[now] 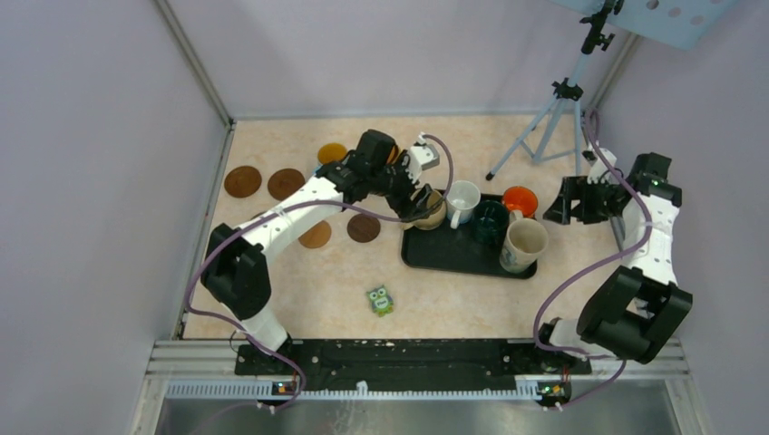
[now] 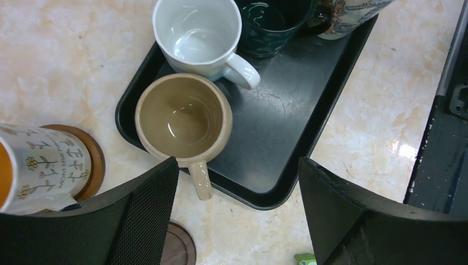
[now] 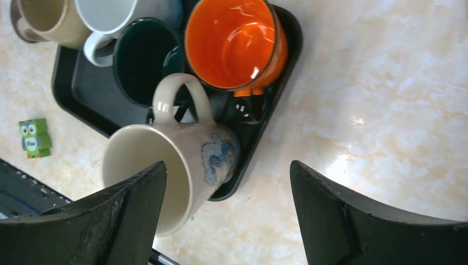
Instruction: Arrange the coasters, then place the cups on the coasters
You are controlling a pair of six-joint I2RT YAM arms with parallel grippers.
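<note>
At left end of black tray (image 1: 449, 252): left gripper (image 2: 237, 176) hovers over beige mug (image 2: 184, 117), jaws spread, nothing gripped. Right gripper (image 3: 227, 176) sits to the right of blue-print cream mug (image 3: 182, 160), jaws apart, empty.
Step, by judgement: cups to coasters.
Next: lower, clamp beige mug wall, carry to bare coaster (image 1: 364, 227).
Left wrist alone shows flower-print mug (image 2: 41, 165) seated on brown coaster (image 2: 95, 160). Top view hides it under arm.

Five brown coasters (image 1: 286, 184) lie flat and apart on the bench (image 1: 299, 281). The beige cup (image 2: 184, 117), white cup (image 1: 463, 199), dark green cup (image 1: 491, 220), orange cup (image 1: 520, 199) and cream cup (image 1: 524, 245) stand upright on the black tray (image 1: 453, 258). A flowered cup (image 2: 44, 165) sits on another coaster (image 2: 95, 160).
</note>
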